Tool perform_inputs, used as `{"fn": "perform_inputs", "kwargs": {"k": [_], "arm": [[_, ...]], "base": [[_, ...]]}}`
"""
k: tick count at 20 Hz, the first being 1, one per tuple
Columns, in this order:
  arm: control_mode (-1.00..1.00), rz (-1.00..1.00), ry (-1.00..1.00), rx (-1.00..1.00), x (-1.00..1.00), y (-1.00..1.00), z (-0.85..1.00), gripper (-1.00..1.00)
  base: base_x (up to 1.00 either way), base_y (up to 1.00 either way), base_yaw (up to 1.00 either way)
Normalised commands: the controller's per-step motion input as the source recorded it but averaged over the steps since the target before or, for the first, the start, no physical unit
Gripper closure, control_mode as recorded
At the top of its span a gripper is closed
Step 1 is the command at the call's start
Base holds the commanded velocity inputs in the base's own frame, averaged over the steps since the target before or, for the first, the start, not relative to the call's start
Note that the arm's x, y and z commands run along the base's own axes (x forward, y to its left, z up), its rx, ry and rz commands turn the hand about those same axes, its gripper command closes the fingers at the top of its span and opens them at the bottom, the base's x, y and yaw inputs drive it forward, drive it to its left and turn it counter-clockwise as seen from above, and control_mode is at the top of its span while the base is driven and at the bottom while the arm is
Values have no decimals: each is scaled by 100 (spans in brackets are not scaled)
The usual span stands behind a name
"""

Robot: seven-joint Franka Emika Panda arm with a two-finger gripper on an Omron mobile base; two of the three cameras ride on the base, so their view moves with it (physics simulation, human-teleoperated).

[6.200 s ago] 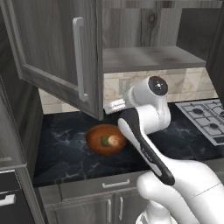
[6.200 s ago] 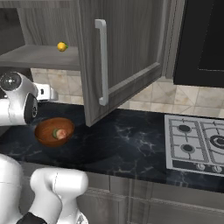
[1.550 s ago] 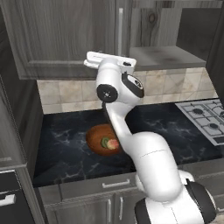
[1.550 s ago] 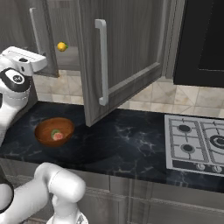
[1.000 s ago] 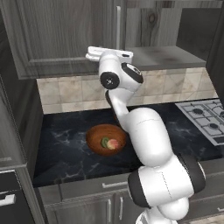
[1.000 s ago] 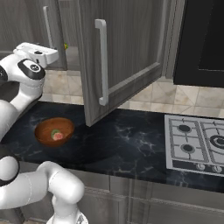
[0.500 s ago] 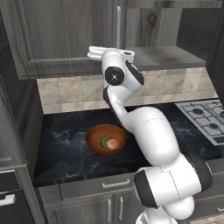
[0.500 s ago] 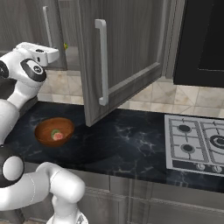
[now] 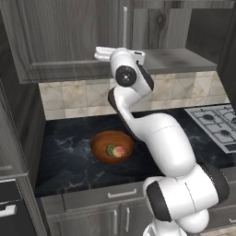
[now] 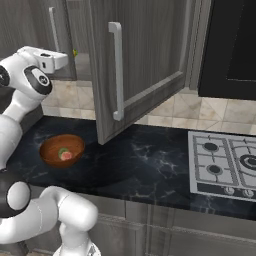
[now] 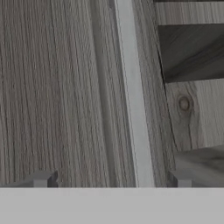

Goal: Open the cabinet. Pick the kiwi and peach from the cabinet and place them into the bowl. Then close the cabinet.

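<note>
The cabinet's left door [image 9: 60,37] stands almost shut, and its right door [image 10: 150,50] hangs wide open over the counter. My gripper [image 11: 111,179] is open and right up against the left door. The door's silver bar handle [image 11: 133,96] runs up between the fingertips [image 11: 43,178], nearer the right one, and nothing is gripped. The hand [image 10: 52,59] sits high at the door's lower edge. Below it on the counter stands the wooden bowl [image 9: 99,140], holding the kiwi [image 9: 110,150] and the peach [image 9: 120,152]. The bowl [image 10: 50,147] also shows in the right base view.
A small yellow fruit [image 10: 75,52] peeks out of the narrow gap behind the left door. The open right door's handle [image 10: 116,70] juts out over the black marble counter [image 10: 145,160]. A gas hob [image 10: 225,165] lies to the right, under a dark wall unit [image 10: 230,45].
The left door has swung further toward shut with my hand against it, hiding most of the cabinet's inside. The bowl and its fruit have not moved.
</note>
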Motion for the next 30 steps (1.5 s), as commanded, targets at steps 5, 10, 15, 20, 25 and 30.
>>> {"fn": "perform_inputs", "kwargs": {"k": [5,10,15,20,25,30], "arm": [[-100,0,0,0,-12,0,0,-100],[-100,0,0,0,-95,0,0,-100],[-100,0,0,1,-100,-2,0,-100],[-100,0,3,11,-100,-35,7,-100],[-100,0,10,13,-100,-46,7,-100],[-100,0,18,10,-100,-39,6,-100]], "base": [[0,0,0],[0,0,0],[0,0,0],[0,0,0],[0,0,0],[0,0,0]]}}
